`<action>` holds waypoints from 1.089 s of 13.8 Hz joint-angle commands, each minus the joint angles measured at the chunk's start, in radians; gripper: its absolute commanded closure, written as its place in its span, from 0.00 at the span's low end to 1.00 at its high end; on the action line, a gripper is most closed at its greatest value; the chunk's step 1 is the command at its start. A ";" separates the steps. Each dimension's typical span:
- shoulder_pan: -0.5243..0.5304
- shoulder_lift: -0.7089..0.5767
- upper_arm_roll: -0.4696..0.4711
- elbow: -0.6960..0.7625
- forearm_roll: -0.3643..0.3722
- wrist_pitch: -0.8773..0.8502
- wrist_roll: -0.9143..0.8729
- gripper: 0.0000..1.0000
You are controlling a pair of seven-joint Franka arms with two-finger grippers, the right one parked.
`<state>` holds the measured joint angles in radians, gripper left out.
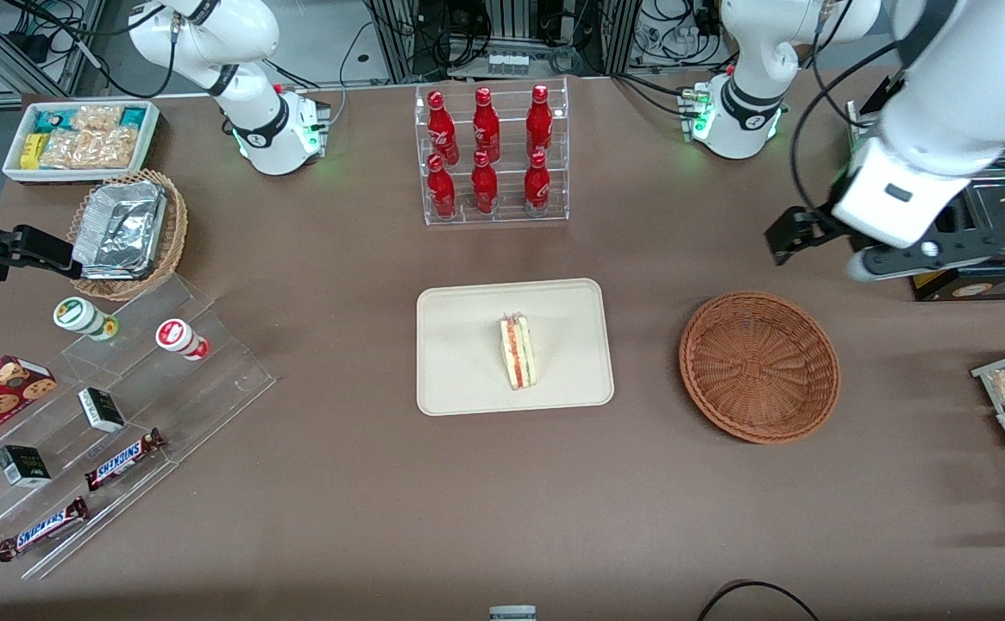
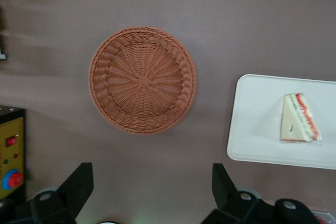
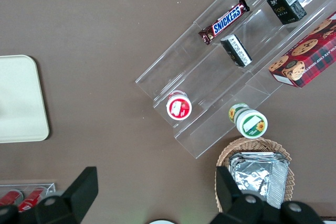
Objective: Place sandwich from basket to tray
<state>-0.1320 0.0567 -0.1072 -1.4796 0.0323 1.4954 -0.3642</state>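
You can treat the job as essentially done: the sandwich lies on the tray, near its middle, standing on edge with the red and green filling showing. The basket, beside the tray toward the working arm's end of the table, holds nothing.

Your hand hangs above the table, raised and apart from everything, near the basket and farther from the front camera than it is. Its two fingers are spread wide with nothing between them.

Taking the basket as the landmark, the sandwich sits well apart from the hand, to the right of the basket in the wrist view. As I judge it, nothing is left but to park the arm; the sandwich needs no more handling.
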 commanded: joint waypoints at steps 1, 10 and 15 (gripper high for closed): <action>0.080 -0.024 -0.012 -0.025 -0.011 -0.024 0.129 0.00; 0.100 -0.106 0.065 -0.180 -0.006 0.052 0.286 0.00; 0.061 -0.167 0.124 -0.234 -0.014 0.068 0.337 0.00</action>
<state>-0.0517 -0.0699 0.0026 -1.6657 0.0309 1.5364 -0.0436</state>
